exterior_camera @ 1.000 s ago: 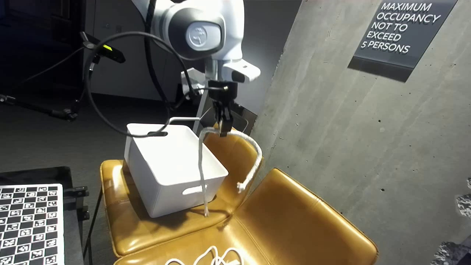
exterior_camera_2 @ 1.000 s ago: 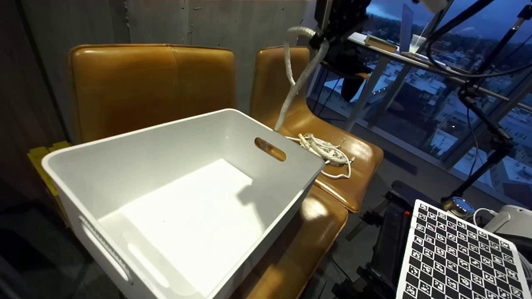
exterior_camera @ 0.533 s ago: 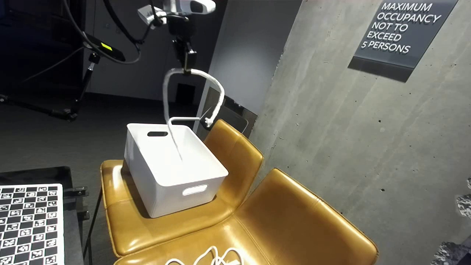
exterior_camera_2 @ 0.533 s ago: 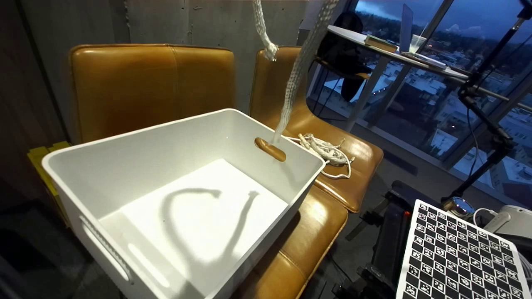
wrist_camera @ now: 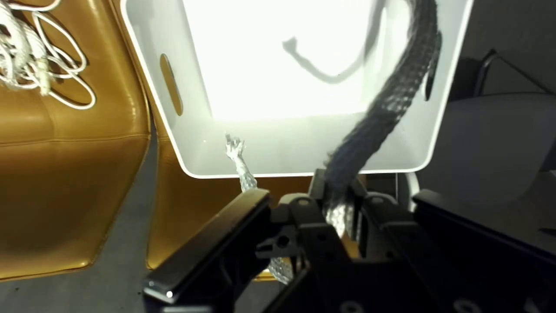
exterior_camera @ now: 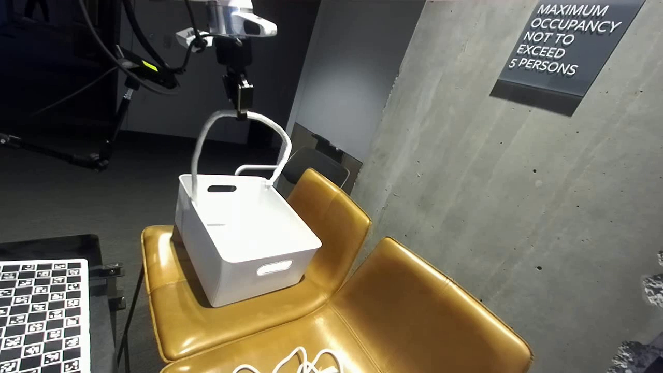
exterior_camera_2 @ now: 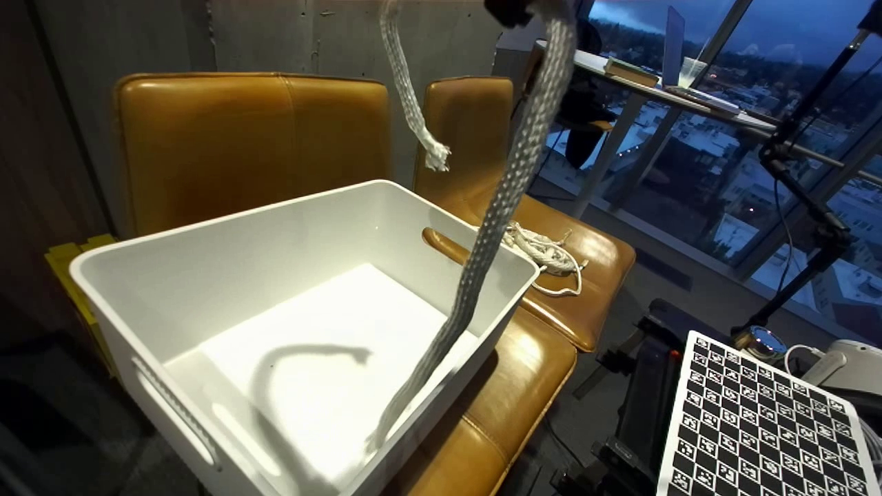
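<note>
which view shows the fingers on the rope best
The wrist view: there the fingers are close up, the rope pinched between them. In the exterior views they are either small and dark or mostly cropped at the top edge.

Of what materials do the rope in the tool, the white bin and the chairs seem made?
Rope: matt braided fibre, perhaps cotton or synthetic; weave and frayed end visible.
White bin: likely smooth moulded plastic, given even walls and rounded corners.
Chairs: glossy tan leather or imitation, by the seams and reflections.
</note>
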`<state>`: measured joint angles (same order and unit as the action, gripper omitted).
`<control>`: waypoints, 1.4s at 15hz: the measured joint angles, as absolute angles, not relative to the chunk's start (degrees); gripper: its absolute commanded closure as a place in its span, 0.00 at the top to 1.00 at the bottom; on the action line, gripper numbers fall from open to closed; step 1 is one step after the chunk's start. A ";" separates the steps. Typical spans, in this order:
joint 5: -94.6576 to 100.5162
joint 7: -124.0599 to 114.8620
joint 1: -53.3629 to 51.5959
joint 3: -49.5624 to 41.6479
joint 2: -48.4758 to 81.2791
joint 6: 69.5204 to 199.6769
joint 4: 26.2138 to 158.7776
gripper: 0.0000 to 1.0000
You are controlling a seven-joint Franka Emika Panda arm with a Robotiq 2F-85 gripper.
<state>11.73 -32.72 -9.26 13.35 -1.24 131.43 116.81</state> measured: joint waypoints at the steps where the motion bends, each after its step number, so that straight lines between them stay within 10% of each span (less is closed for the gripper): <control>1: 11.91 -32.39 -8.63 12.39 0.15 131.43 116.14 0.03; 8: 11.84 -30.55 -7.82 8.88 5.34 131.43 111.53 0.03; 10: 11.79 -30.59 -8.61 8.90 5.53 131.43 111.33 0.37; 21: 11.88 -25.65 -8.00 6.19 4.82 133.63 122.28 1.00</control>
